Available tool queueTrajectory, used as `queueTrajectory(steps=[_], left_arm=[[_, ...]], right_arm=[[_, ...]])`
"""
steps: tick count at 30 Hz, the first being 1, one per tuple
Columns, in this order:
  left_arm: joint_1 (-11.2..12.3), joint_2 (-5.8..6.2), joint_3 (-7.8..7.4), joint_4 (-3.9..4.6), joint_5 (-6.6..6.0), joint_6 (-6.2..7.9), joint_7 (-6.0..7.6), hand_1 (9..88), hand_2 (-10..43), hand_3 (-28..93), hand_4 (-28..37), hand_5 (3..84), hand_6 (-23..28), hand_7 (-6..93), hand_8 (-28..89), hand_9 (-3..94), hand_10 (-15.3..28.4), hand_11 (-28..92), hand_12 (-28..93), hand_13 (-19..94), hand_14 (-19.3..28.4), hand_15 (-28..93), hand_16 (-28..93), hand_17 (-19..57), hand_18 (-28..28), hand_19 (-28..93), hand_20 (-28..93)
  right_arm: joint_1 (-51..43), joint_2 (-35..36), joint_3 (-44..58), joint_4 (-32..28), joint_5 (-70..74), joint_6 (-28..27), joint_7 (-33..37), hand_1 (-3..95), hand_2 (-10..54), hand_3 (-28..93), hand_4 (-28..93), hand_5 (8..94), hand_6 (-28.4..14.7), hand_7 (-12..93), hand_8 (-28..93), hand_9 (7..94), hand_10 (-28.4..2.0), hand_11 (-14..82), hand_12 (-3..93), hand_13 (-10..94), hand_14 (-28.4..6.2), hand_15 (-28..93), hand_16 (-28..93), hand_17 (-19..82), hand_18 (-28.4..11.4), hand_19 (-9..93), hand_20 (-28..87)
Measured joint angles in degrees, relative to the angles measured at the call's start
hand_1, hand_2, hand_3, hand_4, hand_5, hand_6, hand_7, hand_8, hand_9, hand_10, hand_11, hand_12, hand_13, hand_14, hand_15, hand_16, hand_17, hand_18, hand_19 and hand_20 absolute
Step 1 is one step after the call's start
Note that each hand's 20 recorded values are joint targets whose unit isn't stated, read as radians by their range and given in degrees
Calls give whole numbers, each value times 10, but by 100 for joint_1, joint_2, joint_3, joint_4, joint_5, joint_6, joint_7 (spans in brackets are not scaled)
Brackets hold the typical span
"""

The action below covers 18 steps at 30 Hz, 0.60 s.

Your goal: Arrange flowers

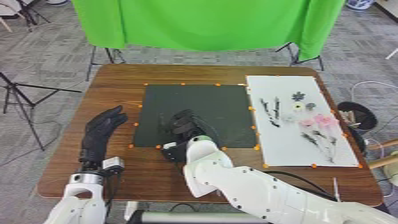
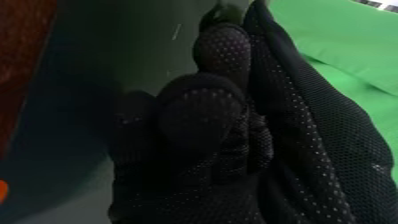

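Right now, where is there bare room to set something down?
The far strip of the dark mat, beyond the right hand; the near left corner of the white board. It's crowded at the board's right side, around the pink flowers.

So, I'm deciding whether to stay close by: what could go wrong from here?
The pink flowers lie close together on the white board, so picking one might drag its neighbour. They also lie toward the table's right edge, so a stray push might send one off. The right hand, over the dark mat, could snag them when reaching across.
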Motion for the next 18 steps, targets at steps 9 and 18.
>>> queueTrajectory(steps=[9, 18], left_arm=[[-91, -3, 10, 26, 44, -96, -110, 222, -59, 751, -191, 466, 21, 193, -76, 453, 132, 226, 152, 373, 165, 187, 19, 59, 125, 116, 152], [-92, -3, 1, 25, 53, -107, -133, 224, -59, 746, -192, 465, 21, 191, -75, 450, 131, 224, 152, 371, 165, 186, 19, 58, 126, 117, 152]], right_arm=[[17, -27, -33, -20, 176, 125, -5, 625, -95, 565, 10, 696, -45, 428, 140, 878, -101, 235, 445, 909, -11, 500, 341, 711, -44, 790, 431], [20, -41, -28, -13, 245, 117, -9, 638, -95, 539, 18, 694, -45, 426, 131, 884, -101, 216, 419, 920, -12, 451, 337, 721, -40, 751, 442]])
